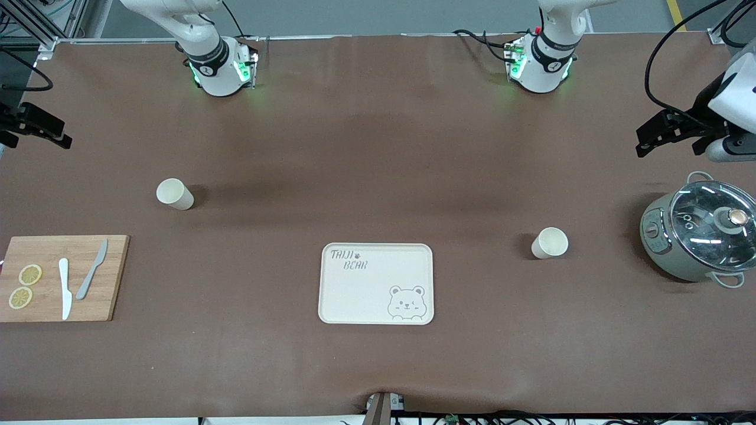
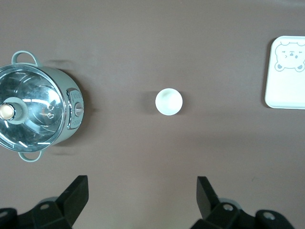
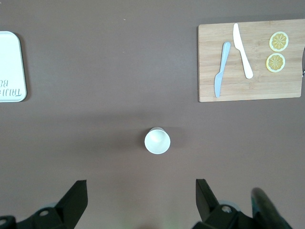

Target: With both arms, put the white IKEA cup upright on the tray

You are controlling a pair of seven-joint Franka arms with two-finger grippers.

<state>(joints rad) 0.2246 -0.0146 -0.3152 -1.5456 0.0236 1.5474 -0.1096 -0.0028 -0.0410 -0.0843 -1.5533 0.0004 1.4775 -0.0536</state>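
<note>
Both claws gape wide and empty: left gripper [image 2: 140, 200] over the cup [image 1: 549, 242] near the pot [image 1: 700, 236], right gripper [image 3: 140, 202] over the second cup [image 1: 174, 193]. Tray [image 1: 376, 284] lies bare; nothing placed yet.

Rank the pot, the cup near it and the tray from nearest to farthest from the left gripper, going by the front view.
From the left gripper, open at the left arm's end of the table:
1. Pot, nearest, almost beneath the gripper.
2. Cup, upright between pot and tray.
3. Tray, farthest, mid-table and nearest the front camera.
</note>
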